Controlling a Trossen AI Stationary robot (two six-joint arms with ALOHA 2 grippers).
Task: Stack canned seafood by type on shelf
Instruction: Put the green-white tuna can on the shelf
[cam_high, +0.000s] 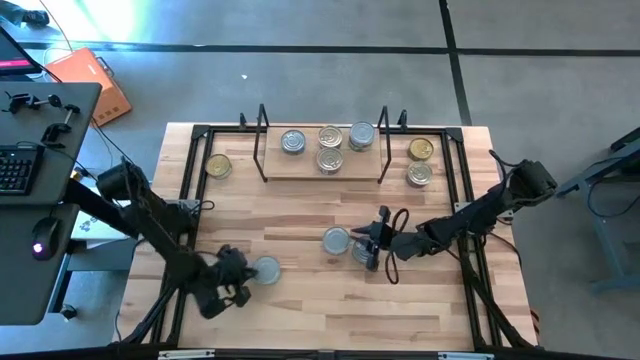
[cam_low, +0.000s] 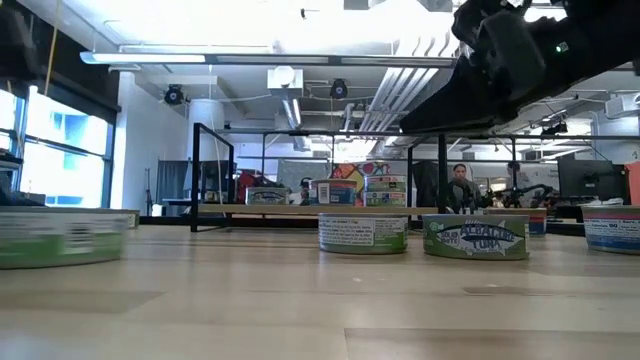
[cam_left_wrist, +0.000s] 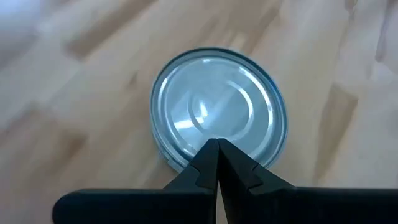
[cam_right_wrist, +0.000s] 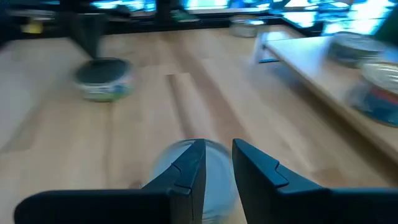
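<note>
The canned seafood, seen from above, sits four tins on the shelf (cam_high: 325, 165), three beside it, and three on the open surface (cam_high: 300, 210), where my left claw (cam_high: 237, 284) hangs by a silver tin (cam_high: 265, 269) and my right claw (cam_high: 373, 243) by two others. My left wrist view shows that claw (cam_left_wrist: 217, 149) pressed together over the silver tin (cam_left_wrist: 217, 106). My right wrist view shows that claw (cam_right_wrist: 217, 152) slightly parted above a blurred tin (cam_right_wrist: 193, 171), pinching nothing I can see.
</note>
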